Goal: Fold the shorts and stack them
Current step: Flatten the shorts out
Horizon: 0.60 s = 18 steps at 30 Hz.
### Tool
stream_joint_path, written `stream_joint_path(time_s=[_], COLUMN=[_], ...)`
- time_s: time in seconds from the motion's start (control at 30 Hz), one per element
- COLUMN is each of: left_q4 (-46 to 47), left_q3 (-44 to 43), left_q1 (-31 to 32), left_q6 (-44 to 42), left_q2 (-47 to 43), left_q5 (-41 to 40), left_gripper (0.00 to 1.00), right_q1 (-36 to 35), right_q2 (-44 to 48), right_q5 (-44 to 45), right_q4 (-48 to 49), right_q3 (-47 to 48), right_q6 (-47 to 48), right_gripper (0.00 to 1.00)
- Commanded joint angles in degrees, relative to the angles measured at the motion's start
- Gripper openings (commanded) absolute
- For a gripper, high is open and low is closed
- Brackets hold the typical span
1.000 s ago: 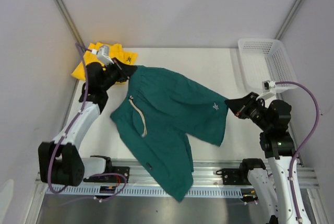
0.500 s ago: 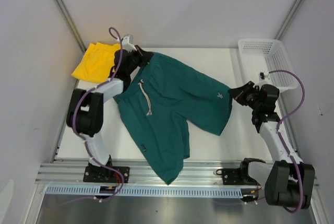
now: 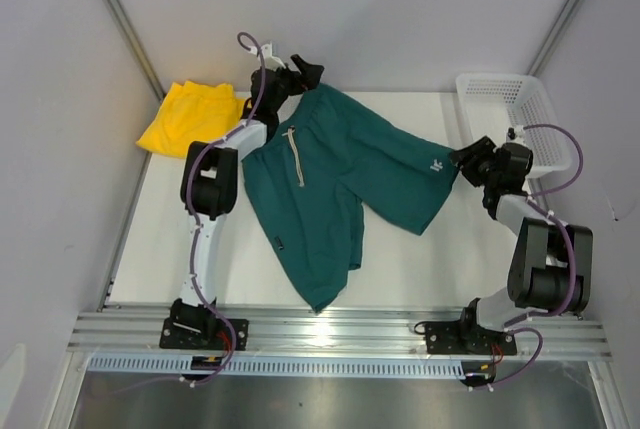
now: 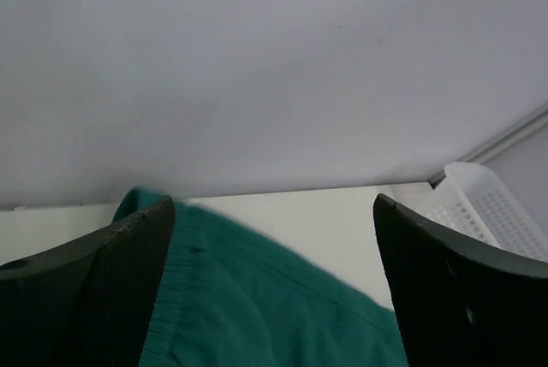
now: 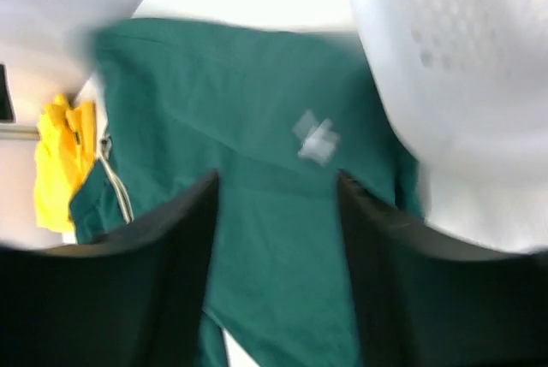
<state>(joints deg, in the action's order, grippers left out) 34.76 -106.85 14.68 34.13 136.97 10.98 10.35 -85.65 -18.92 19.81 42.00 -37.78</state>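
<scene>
The dark teal shorts (image 3: 340,179) lie spread flat on the white table (image 3: 440,259), waistband and drawstring toward the far left, one leg reaching the front edge. The yellow shorts (image 3: 195,117) sit crumpled at the far left corner. My left gripper (image 3: 305,71) hovers just past the waistband's far corner, its fingers wide open over teal fabric (image 4: 257,307) with nothing between them. My right gripper (image 3: 463,161) is at the hem of the right leg. In its wrist view its jaws stand apart, open, with the teal shorts (image 5: 274,239) and their pale logo lying beyond them.
A white mesh basket (image 3: 505,109) stands at the far right corner, close to the right gripper, and shows as the basket (image 4: 488,213) in the left wrist view. Walls enclose the table on three sides. An aluminium rail (image 3: 380,334) runs along the front edge.
Both arms reached farther back, dragging the teal shorts away from the front edge and spreading them. Both grippers, shut on the fabric before, have let go.
</scene>
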Motion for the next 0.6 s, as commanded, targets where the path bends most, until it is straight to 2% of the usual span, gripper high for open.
stream_joint_path(time_s=[0.0, 0.03, 0.17, 0.23, 0.33, 0.43, 0.47, 0.53, 0.57], left_q4=[-4.3, -5.7, -9.4, -10.4, -19.2, -26.9, -28.4, -32.2, -33.3], left_q3=[-9.2, -9.5, -5.3, -0.9, 5.4, 12.4, 17.5, 20.9, 25.8], left_q1=[0.4, 0.4, 0.4, 0.4, 0.4, 0.4, 0.4, 0.4, 0.3], left_q6=[-2.4, -4.1, -8.6, -9.9, -11.7, -12.1, -12.2, -12.1, -12.0], left_q2=[-1.5, -2.6, -10.8, -15.4, -24.4, -33.6, -38.0, -42.2, -46.0], left_q5=[-4.1, -4.4, -6.7, -7.6, -9.5, -13.6, -14.5, -18.0, -19.2], left_gripper=[0.99, 0.99, 0.99, 0.99, 0.99, 0.99, 0.99, 0.99, 0.99], right_q1=[0.2, -0.2, -2.6, -4.1, -8.9, -16.5, -18.4, -23.9, -25.9], right_q2=[-0.3, 0.5, 7.2, 11.5, 16.8, 21.4, 24.5, 27.6, 30.3], right_q5=[3.9, 5.7, 9.7, 9.4, 8.1, 7.5, 7.2, 6.3, 6.0], right_q4=[2.3, -0.1, -4.9, -7.0, -14.1, -18.7, -19.4, -22.3, -22.9], right_q3=[5.9, 6.9, 6.5, 6.0, 5.1, 1.6, 0.3, -3.2, -4.2], right_q6=[1.3, 2.0, 5.2, 6.5, 7.7, 6.8, 6.4, 3.9, 3.2], right_gripper=[0.62, 0.79, 0.87, 0.87, 0.86, 0.85, 0.84, 0.84, 0.82])
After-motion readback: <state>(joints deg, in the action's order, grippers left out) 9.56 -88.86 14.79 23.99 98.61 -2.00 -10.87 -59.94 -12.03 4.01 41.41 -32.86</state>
